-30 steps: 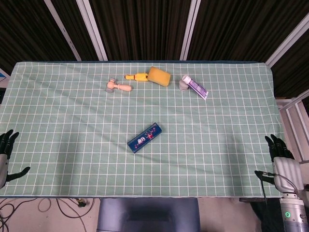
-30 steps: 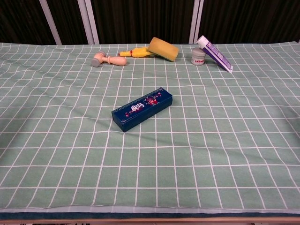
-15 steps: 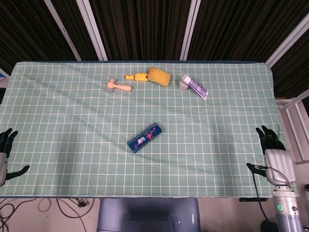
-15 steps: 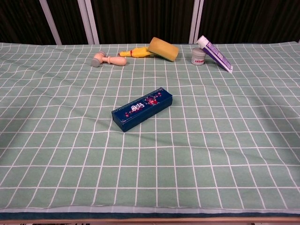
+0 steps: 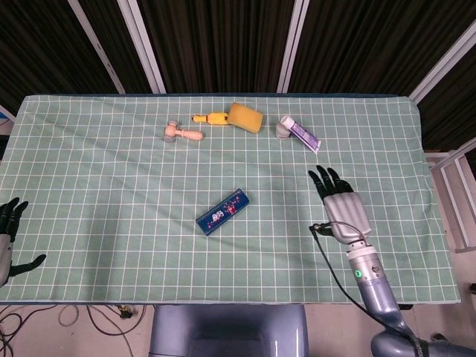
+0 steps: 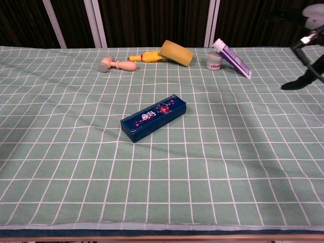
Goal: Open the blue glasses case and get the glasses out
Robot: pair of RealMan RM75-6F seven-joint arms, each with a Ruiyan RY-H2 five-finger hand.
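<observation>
From the head view I find the blue glasses case (image 5: 223, 212) lying closed on the tabletop (image 5: 89, 171), long axis on a diagonal, with my right hand (image 5: 340, 207) spread and empty well to the case's right, and my left hand (image 5: 9, 223) also spread, much farther off over the tabletop's left side. In the chest view the case (image 6: 153, 117) sits mid-cloth; only a dark edge of the right hand (image 6: 304, 76) shows at the far right, so I judge it the nearer for the reach.

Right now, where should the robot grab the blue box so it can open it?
Probably from above, fingers across the narrow width of the blue glasses case, near one end. It lies flat and closed, slanted on the cloth, long sides clear. The right hand is nearer.
</observation>
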